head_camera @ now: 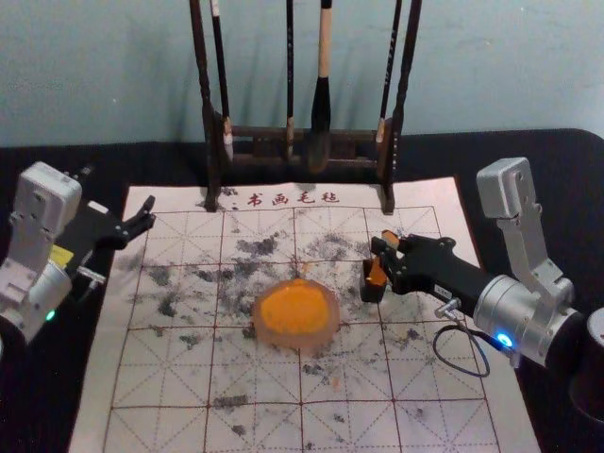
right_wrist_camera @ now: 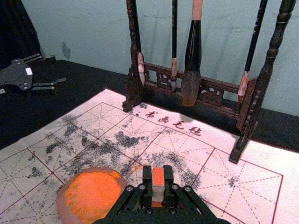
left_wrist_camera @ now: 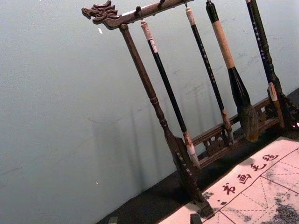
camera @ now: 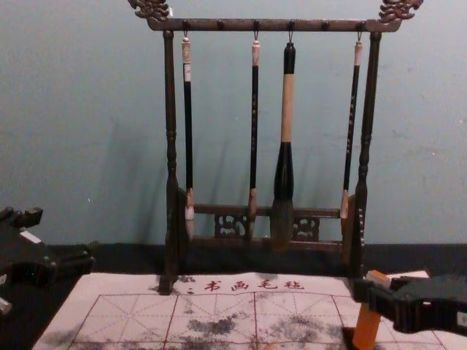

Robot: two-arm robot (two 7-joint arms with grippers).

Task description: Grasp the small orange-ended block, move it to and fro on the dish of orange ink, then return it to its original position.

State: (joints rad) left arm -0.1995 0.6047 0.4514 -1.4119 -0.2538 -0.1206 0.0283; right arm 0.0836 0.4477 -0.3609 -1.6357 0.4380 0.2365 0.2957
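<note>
Block (right_wrist_camera: 158, 178), just one, is clamped between the two fingers (right_wrist_camera: 170, 186) of the right gripper (head_camera: 385, 253). It stands nearly upright with a slight lean, an orange end poking up past the fingers. Below them sits one small dark holder (head_camera: 372, 293), at the block's lower part; whether the two touch, I cannot tell. The right arm (head_camera: 514, 307) reaches in from the right, forearm low and slanted forward and inward, the gripper roughly level.

Left of those fingers, and nearer the robot, lies one dish (head_camera: 258, 327) with a single pool of orange ink (head_camera: 294, 310). One gridded mat (head_camera: 444, 377), stained with dark blotches, spreads beneath the fingers, over the dark surface (head_camera: 566, 156). Beyond them and mostly to their left stands one rack (camera: 219, 25) with four brushes (camera: 286, 109) hanging from it.

Well apart, to the left of the right fingers, the left arm (head_camera: 45, 293) extends forward near the mat's left edge, its gripper (head_camera: 146, 214) idle with two fingers spread apart.
</note>
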